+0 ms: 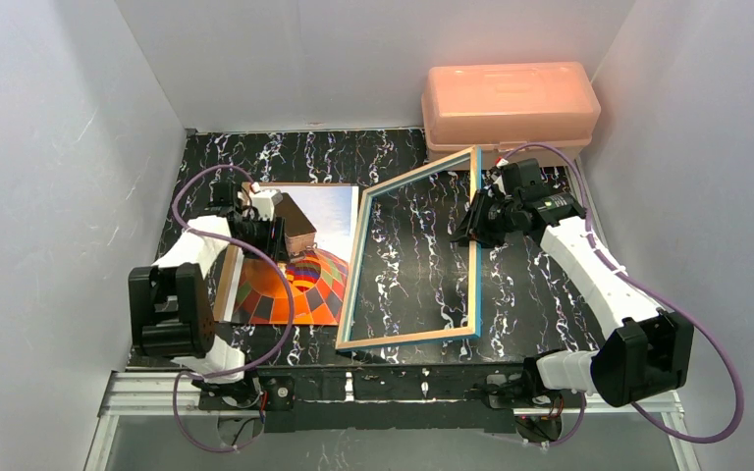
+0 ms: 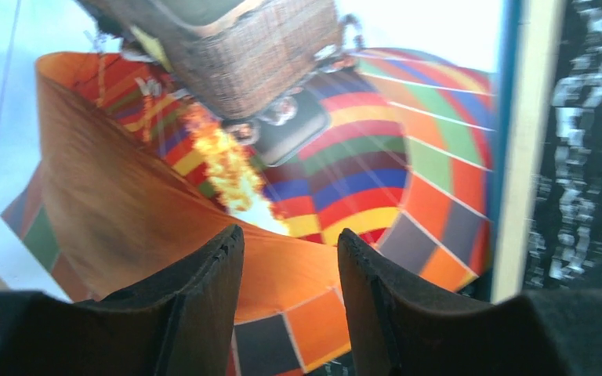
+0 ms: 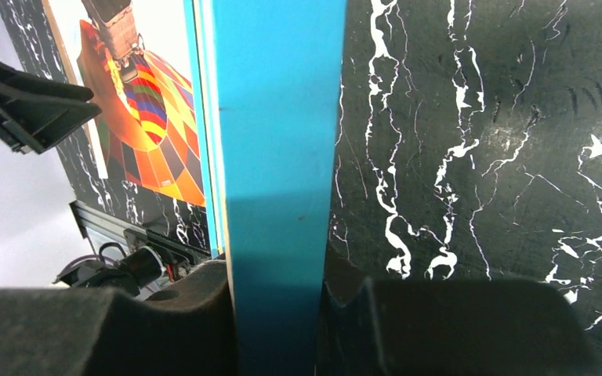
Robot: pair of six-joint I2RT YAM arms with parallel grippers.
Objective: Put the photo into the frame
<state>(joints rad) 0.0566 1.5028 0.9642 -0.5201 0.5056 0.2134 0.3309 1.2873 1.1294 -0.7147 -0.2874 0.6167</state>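
Observation:
The photo (image 1: 304,275), a hot-air balloon print, lies flat on the left of the black marbled table. Just above it hovers my left gripper (image 1: 275,234), open. In the left wrist view the print (image 2: 345,164) shows through the gap between the two dark fingers (image 2: 204,305), and nothing is held. The frame (image 1: 358,265), blue with a wood-coloured edge, stands tilted: its left rail rests by the photo's right edge and its right side is raised. My right gripper (image 1: 473,218) is shut on that raised right rail (image 3: 278,141), with a pad pressed against each side.
A pink plastic box (image 1: 511,103) stands at the back right, just behind the right arm. White walls enclose the table on three sides. A brown strip (image 1: 224,285) shows along the photo's left edge. The metal rail with the arm bases (image 1: 353,388) runs along the near edge.

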